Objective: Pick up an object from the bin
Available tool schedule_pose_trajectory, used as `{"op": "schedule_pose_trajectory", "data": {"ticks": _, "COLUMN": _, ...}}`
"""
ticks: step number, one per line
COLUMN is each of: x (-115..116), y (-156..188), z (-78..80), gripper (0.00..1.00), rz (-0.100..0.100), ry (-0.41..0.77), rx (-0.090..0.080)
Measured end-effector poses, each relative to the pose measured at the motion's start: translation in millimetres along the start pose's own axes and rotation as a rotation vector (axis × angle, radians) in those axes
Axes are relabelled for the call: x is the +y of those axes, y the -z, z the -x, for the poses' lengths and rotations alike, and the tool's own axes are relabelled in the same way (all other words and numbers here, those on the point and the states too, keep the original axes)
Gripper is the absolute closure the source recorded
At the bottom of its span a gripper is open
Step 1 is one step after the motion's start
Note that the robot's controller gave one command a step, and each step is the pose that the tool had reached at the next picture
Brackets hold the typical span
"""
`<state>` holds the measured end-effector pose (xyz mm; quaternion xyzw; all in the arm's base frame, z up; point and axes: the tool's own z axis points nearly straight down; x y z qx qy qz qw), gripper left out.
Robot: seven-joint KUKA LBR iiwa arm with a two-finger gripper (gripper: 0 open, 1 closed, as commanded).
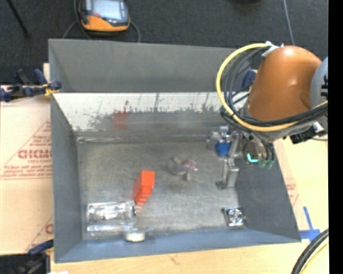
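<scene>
1. Clear bottle [110, 217] lies sideways against the bin's [160, 67] front wall, with an orange block [143, 187] just beside it. They look tumbled there loose.
2. Hand [224, 178] hangs low at the right, between a grey-mauve thing [183, 167] and a shiny square piece [234, 216] — likely picks. Whether it is wide or narrow I cannot tell.

orange block [144, 187], clear bottle [108, 216], grey bin [64, 170]

No lettering, brand, number or sign can be read anywhere on the grey metal bin [160, 67] or on what lies inside it.
</scene>
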<state>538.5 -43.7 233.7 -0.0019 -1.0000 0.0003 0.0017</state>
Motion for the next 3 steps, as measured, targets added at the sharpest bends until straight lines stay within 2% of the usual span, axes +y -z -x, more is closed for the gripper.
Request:
{"op": "schedule_pose_trajectory", "data": {"ticks": 1, "x": 11.1, "y": -167.3, "z": 59.8, "gripper": 0.00, "rz": 0.000, "ry": 0.125, "rx": -0.003}}
{"op": "schedule_pose_trajectory", "data": {"ticks": 2, "x": 10.7, "y": -162.5, "z": 60.9, "gripper": 1.00, "rz": -0.001, "ry": 0.125, "rx": -0.008}}
{"op": "schedule_pose_trajectory", "data": {"ticks": 3, "x": 16.3, "y": 22.8, "z": 80.9, "gripper": 1.00, "rz": 0.000, "ry": 0.077, "rx": -0.018}}
